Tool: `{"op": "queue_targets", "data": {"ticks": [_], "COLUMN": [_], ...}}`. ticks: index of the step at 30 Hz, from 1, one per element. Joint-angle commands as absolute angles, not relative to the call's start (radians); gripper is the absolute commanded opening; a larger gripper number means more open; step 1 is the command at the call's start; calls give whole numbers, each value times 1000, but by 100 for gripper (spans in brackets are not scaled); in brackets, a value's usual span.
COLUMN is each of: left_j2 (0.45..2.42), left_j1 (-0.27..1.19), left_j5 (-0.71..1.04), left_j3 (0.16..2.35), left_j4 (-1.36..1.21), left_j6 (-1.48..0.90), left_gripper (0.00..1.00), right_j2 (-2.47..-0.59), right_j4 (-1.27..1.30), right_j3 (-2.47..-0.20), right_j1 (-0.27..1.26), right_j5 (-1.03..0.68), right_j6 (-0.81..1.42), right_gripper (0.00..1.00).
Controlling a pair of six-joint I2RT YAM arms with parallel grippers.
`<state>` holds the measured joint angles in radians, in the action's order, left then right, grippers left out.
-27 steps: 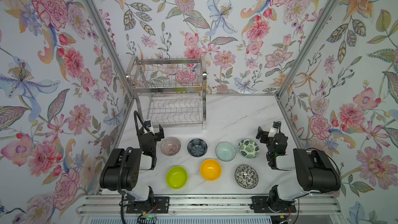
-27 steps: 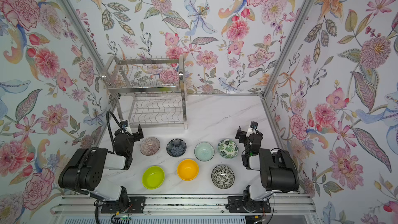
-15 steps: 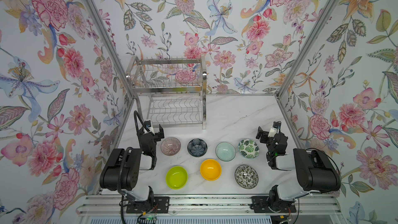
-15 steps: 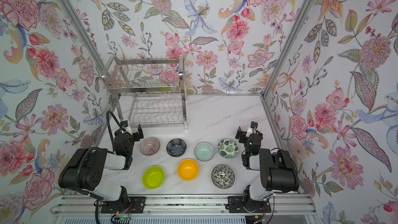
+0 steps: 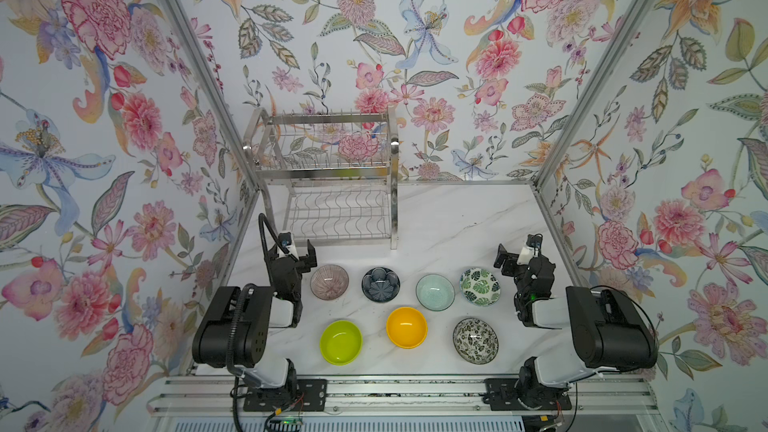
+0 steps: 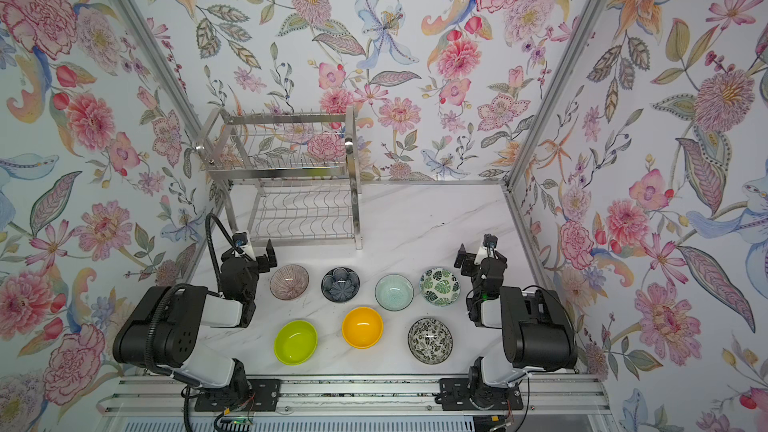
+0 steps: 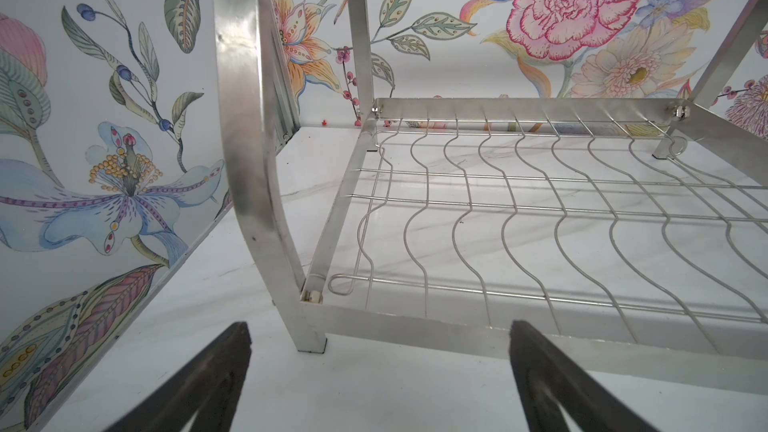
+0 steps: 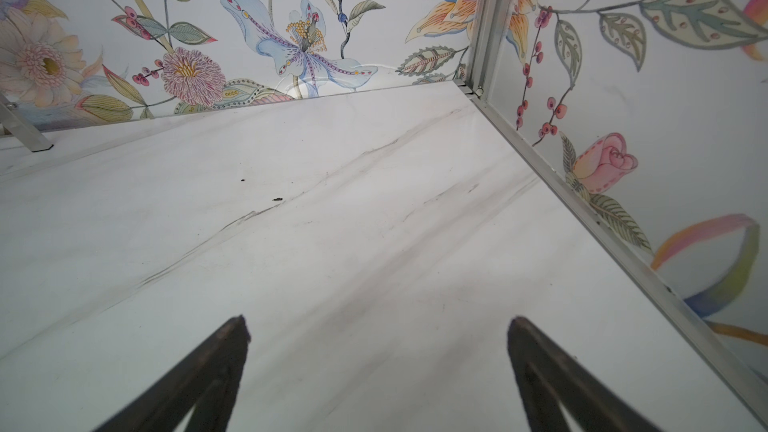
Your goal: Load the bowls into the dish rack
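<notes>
Left wrist view shows the left gripper [image 7: 378,326] spread wide and empty, facing the lower tier of the dish rack [image 7: 249,139]. The right gripper [image 8: 376,320] gapes equally wide over the bare marble table [image 8: 332,222]. In both top views, seven bowls [image 5: 406,327] sit in two rows between the arms, in front of the rack.

2 top views overhead, left wrist view near dish rack [image 7: 415,328]

- Both top views are bright and evenly lit; the marble tabletop [image 5: 457,218] carries only faint, soft shadows.
- The dish rack [image 5: 324,170] steel glints, and its wires cast soft shadows on the tabletop in the left wrist view.
- Wrist views bend at the edges; the left gripper [image 7: 380,371] fingertips [image 7: 226,371] look blurred.
</notes>
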<state>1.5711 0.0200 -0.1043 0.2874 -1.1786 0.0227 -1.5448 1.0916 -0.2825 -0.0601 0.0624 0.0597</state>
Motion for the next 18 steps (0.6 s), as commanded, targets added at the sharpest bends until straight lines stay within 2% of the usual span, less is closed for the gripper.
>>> {"op": "queue_targets", "data": {"ticks": [1,18], "left_j2": [1578,1576], "left_j1": [13,13], "left_j5": [-89,-88], "left_j3": [292,287], "left_j4": [-1178,-1186], "left_j6": [33,34], "left_gripper": [99,99], "right_j2": [-1544,-1544], "right_j4": [1072,1079], "right_j3": [-308,-305], "right_j1": [-78,-86], "right_j5": [42,29], "right_j6": [81,84], "right_gripper": [98,99]}}
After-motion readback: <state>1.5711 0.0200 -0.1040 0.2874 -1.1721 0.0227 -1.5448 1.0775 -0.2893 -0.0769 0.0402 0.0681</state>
